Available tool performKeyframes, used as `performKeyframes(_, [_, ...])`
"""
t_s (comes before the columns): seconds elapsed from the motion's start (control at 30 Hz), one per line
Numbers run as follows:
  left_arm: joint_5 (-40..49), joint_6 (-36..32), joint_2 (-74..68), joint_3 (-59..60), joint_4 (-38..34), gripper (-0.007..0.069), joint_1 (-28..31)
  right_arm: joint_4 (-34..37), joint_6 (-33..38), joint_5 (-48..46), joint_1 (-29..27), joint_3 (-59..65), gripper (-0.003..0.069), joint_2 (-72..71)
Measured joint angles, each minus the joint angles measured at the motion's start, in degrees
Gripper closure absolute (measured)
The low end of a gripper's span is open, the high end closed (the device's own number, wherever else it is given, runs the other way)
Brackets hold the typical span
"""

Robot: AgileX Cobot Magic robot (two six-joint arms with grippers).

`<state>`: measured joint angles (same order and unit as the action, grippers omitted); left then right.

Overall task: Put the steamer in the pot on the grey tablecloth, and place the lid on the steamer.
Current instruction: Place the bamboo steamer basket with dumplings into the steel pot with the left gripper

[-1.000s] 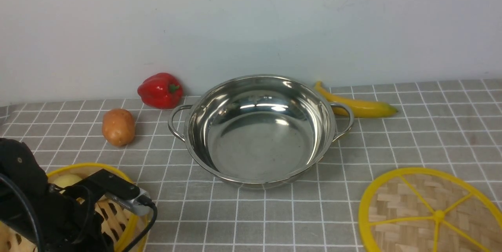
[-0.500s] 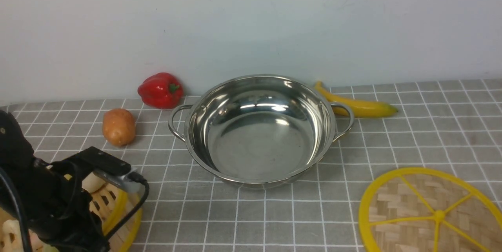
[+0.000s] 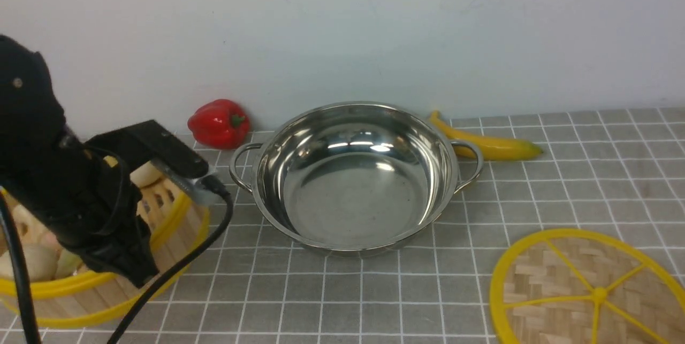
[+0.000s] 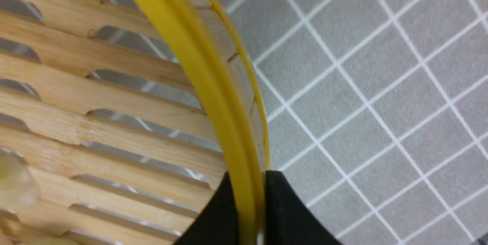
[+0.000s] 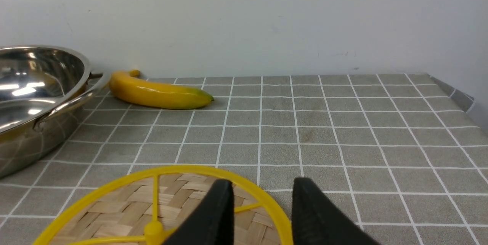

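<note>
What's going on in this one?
The left gripper has its jaws shut on the rim of the steamer, holding it up to the left of the pot, which sits empty on the tablecloth. Pale food pieces lie in the steamer. The lid rests flat at front right, with the right gripper open near its edge, not gripping it.

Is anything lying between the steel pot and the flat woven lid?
No. Only bare grey grid-lined tablecloth separates the shiny two-handled steel pot from the flat woven-bamboo yellow-rimmed lid; the front view shows it, the right wrist view too.
</note>
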<state>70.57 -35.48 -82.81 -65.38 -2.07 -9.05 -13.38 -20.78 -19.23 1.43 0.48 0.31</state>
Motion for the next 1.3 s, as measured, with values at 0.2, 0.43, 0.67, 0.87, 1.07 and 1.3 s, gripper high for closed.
performKeyframes(0.2, [1.28, 0.2, -1.12, -9.88, -0.28, 0.0581, -7.25, 0.0, 0.0, 0.0, 0.0, 0.0, 0.0417, 0.0])
performKeyframes(0.43, [1.33, -1.26, -8.44, -21.88, 0.08, 0.0581, -12.03, 0.0, 0.0, 0.0, 0.0, 0.0, 0.0417, 0.0])
performKeyframes(0.67, [1.33, -5.65, -17.85, -28.62, 0.42, 0.0581, -15.93, 0.0, 0.0, 0.0, 0.0, 0.0, 0.0417, 0.0])
performKeyframes(0.87, [1.28, -8.87, -26.14, -33.05, 1.37, 0.0581, -17.68, 0.0, 0.0, 0.0, 0.0, 0.0, 0.0417, 0.0])
performKeyframes(1.07, [0.37, -12.16, -30.87, -33.82, 1.43, 0.0581, -18.46, 0.0, 0.0, 0.0, 0.0, 0.0, 0.0417, 0.0])
performKeyframes(1.3, [-2.42, -14.59, -33.22, -34.02, 1.61, 0.0581, -20.95, 0.0, 0.0, 0.0, 0.0, 0.0, 0.0417, 0.0])
